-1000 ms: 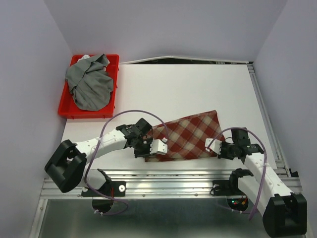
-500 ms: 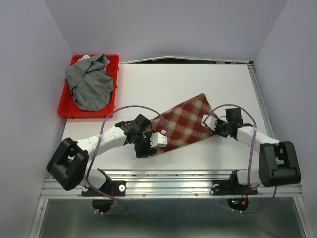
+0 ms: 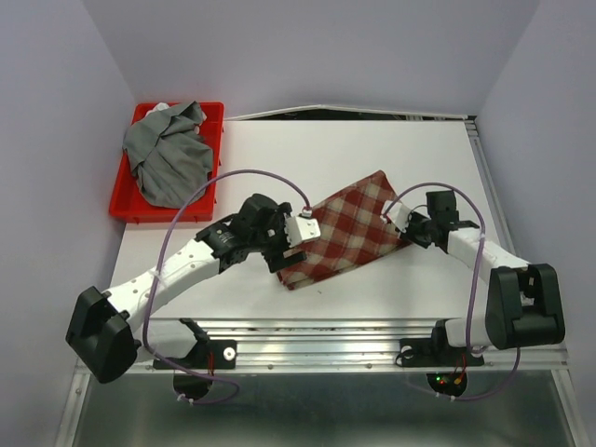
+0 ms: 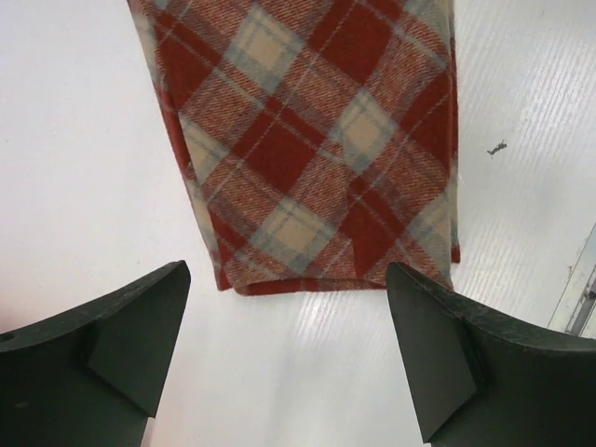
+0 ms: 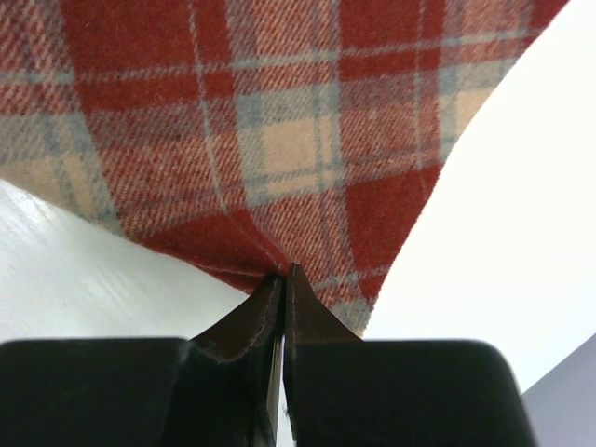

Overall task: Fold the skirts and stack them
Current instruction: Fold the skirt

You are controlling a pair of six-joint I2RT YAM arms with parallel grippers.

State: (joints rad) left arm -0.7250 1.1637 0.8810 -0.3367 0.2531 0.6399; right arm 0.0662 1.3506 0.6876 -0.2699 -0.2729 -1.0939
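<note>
Nearest the arm bases, the plaid skirt (image 3: 346, 237) lies flat on the smooth white table (image 3: 372, 149). It is a folded wedge whose long axis runs diagonally from its near-left end to its far-right corner. The left gripper (image 3: 296, 231) sits at that near-left end with its 2 dark fingers (image 4: 130, 335) spread wide and nothing between them. In the left wrist view the skirt's narrow hem lies straight ahead, centred in the gap and apart from both pads. The right gripper (image 5: 282, 279) is pressed together on the skirt's right edge, pinching a small pucker of cloth. The fabric looks like a thick, woolly twill, with red and cream checks crossed by grey-blue lines. Judging by this layout, the left arm is the nearer one for taking the free end and carrying it along the axis. Farthest back, the grey skirt (image 3: 168, 163) is a crumpled, soft heap in the red tray (image 3: 119, 210) at the far-left corner, well apart from both grippers.
</note>
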